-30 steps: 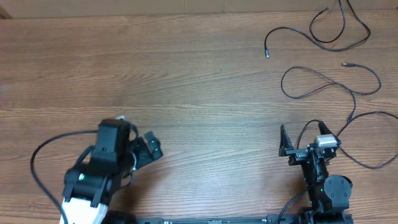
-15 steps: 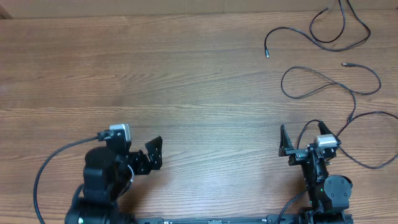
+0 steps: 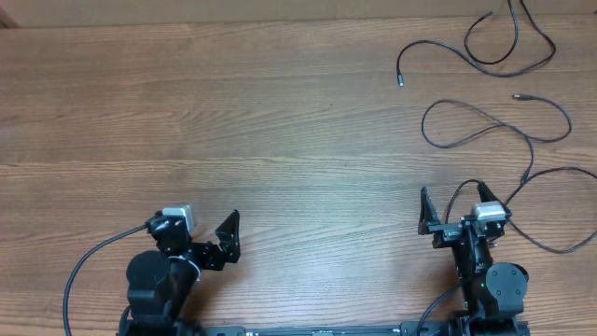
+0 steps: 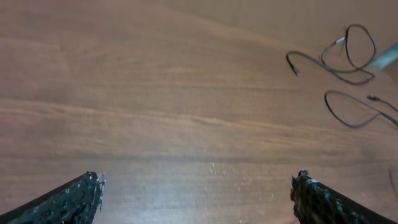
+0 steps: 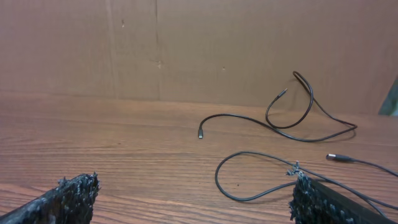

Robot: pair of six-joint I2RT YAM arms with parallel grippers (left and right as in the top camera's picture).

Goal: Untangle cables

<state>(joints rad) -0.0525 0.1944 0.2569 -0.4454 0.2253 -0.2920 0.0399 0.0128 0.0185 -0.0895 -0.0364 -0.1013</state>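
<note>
Both arms sit at the near edge of the wooden table [image 3: 280,121]. The left gripper [image 3: 198,233] is raised at the near left with its jaws spread wide and nothing between them. In its wrist view the left gripper [image 4: 196,190] shows only bare wood grain between the two dark fingertips [image 4: 84,190]. The right gripper [image 3: 455,207] is at the near right, also spread wide and holding nothing. Seen from its own wrist, the right gripper [image 5: 193,186] frames open table.

The cables [image 3: 426,123] all lie on the right side of the table, well away from the left gripper. The top cable [image 3: 401,80] starts at a small plug, runs right and curls into a loop that reaches the far edge. The same top cable [image 5: 200,134] rises up against a plain brown wall [image 5: 186,43]. The middle cable [image 3: 569,119] makes a wide loop just beyond the right gripper, apart from the top cable. In the right wrist view the middle cable [image 5: 217,177] passes close to the right fingertip [image 5: 305,190]; I cannot tell whether they touch. A third cable [image 3: 560,250] trails off the right edge beside the right arm. From the left wrist the cables [image 4: 326,102] appear small at the upper right.

A thick cord [image 3: 79,271] arcs from the left arm. Any marking on the white wrist cameras [image 3: 174,221] is too small to read.
</note>
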